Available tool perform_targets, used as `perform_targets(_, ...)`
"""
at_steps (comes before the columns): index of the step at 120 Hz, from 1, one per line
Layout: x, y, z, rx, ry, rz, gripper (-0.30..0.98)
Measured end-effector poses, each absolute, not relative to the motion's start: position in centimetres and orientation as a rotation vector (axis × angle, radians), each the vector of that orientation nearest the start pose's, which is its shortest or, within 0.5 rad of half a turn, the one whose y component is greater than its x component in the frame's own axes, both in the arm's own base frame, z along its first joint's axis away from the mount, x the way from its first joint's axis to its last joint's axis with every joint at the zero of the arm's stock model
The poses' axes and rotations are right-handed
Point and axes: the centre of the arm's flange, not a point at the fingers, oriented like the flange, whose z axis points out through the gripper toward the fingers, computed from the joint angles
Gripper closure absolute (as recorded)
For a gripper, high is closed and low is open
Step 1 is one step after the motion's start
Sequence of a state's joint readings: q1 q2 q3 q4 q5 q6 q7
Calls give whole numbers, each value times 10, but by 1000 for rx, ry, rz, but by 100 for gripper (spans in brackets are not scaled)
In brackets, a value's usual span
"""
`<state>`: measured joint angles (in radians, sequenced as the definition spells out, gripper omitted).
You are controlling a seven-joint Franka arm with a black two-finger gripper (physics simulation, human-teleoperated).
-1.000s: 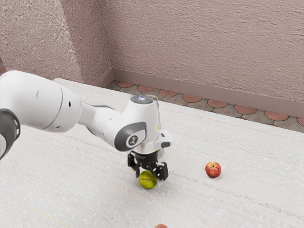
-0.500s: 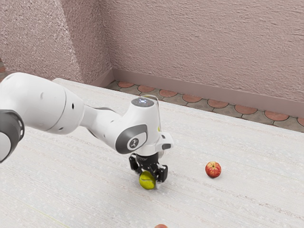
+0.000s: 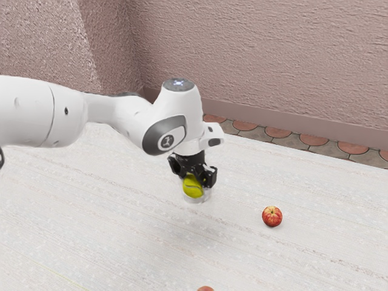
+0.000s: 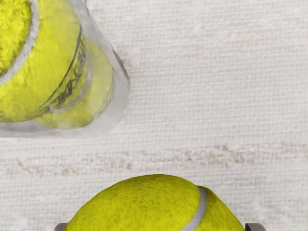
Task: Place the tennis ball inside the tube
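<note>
Exterior view is showing the gripper (image 3: 195,179), whose jaws are pinching the tennis ball (image 3: 193,187) from two sides; a red apple (image 3: 272,216) is lying on the white table (image 3: 121,224), toward the exterior view's right; in the wrist view, this ball is appearing outside the transparent tube (image 4: 121,108), near it, while other tennis balls (image 4: 57,72) are resting inside.

Exterior view looks down from beside the arm (image 3: 30,115), wrist view closely downward, sharing tabletop (image 3: 133,242).
</note>
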<state>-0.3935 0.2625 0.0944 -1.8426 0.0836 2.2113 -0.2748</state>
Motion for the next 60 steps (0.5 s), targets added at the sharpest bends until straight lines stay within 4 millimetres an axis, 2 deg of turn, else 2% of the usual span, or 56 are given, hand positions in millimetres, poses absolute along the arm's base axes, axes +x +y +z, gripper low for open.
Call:
perform_targets(8, 621, -190, 459, -3045, 122, -289, 34)
perform_targets(9, 622, -190, 465, -3045, 118, -291, 39)
perform_targets(11, 623, -192, 474, -3047, 100, -280, 60)
perform_targets(18, 627, -192, 514, -3006, 107, -326, 49)
perform_targets(24, 628, -190, 538, -2976, 106, -337, 42)
perform_targets(31, 628, -181, 549, -2949, 92, -311, 38)
perform_targets(43, 638, -148, 558, -2927, 21, -269, 34)
perform_targets(51, 651, -132, 553, -2924, -10, -236, 33)
perform_targets(60, 660, -129, 544, -2924, -7, -202, 32)
